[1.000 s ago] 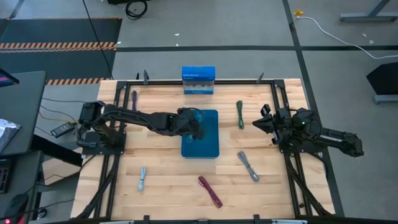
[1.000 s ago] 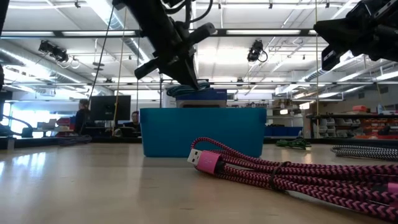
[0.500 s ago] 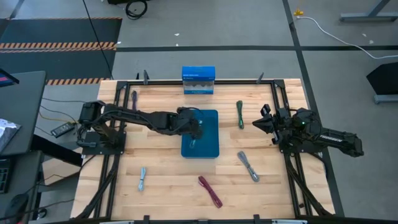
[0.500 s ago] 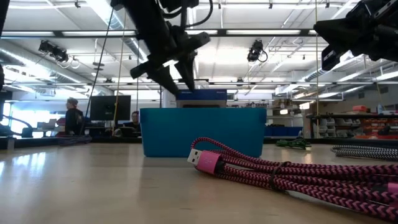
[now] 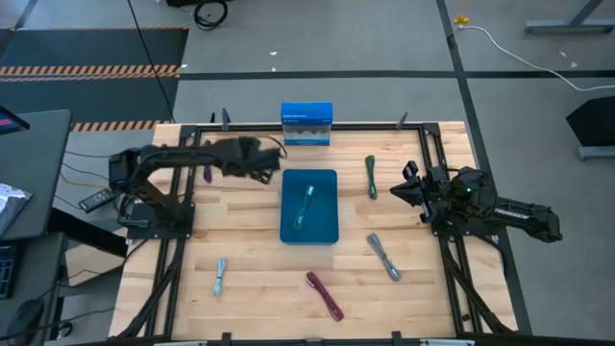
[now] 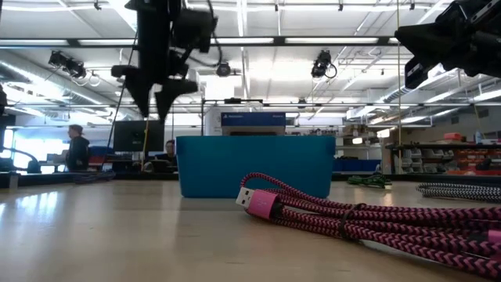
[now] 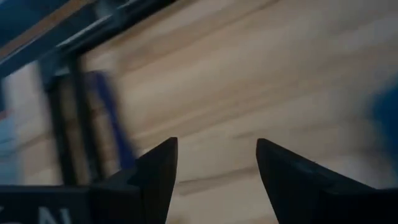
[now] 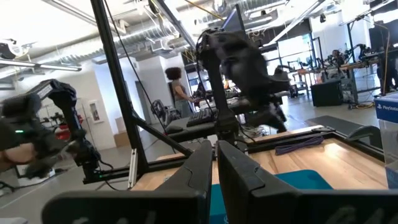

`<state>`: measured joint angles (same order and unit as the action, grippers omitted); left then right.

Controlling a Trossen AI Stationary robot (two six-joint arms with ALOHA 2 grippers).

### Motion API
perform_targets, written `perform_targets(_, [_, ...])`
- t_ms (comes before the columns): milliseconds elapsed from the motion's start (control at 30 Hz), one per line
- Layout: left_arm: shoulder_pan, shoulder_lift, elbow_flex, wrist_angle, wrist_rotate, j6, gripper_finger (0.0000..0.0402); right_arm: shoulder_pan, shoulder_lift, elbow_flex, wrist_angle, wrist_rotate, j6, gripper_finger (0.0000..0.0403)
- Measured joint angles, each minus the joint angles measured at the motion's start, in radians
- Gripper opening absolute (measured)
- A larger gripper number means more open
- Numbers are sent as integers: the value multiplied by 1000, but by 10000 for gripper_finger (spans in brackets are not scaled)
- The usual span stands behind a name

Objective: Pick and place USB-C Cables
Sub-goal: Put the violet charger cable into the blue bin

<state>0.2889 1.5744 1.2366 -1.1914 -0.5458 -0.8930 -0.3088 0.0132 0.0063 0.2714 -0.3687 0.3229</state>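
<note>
Now teal cable [image 5: 305, 205] in blue bin [image 5: 327, 231], left end effector [image 5: 272, 160] released, well apart.

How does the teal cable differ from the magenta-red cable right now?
The teal braided cable lies inside the blue rectangular bin; the magenta-red braided cable lies on the bare wooden table, near its front edge. The teal one is already placed; the magenta-red one is not yet picked. Both lie as short, slim bundles, untouched by either gripper.

Teal cable [image 5: 305, 207] in bin; five others scattered on table.
</note>
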Motion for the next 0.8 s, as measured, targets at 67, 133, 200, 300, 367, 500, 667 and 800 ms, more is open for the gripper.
perform_targets(67, [76, 1, 0, -46, 2, 41, 226, 0, 0, 0, 0, 0, 0, 32])
perform_targets(133, [149, 9, 0, -41, 5, 98, 226, 0, 0, 0, 0, 0, 0, 32])
perform_targets(200, [224, 10, 0, -37, 8, 152, 226, 0, 0, 0, 0, 0, 0, 32])
perform_targets(300, [339, 9, 0, -33, 23, 222, 226, 0, 0, 0, -2, 0, 0, 32])
perform_targets(367, [409, 9, 0, -33, 57, 255, 226, 0, 0, 0, -5, -1, 0, 32])
perform_targets(500, [525, 9, 0, -23, 150, 327, 226, 0, 0, 0, -5, -25, 0, 32])
perform_targets(667, [632, 9, 0, 26, 255, 400, 220, 0, 0, 0, -9, -75, 47, 32])
perform_targets(800, [680, 9, 0, 68, 287, 427, 203, 0, 0, 0, -34, -130, 88, 32])
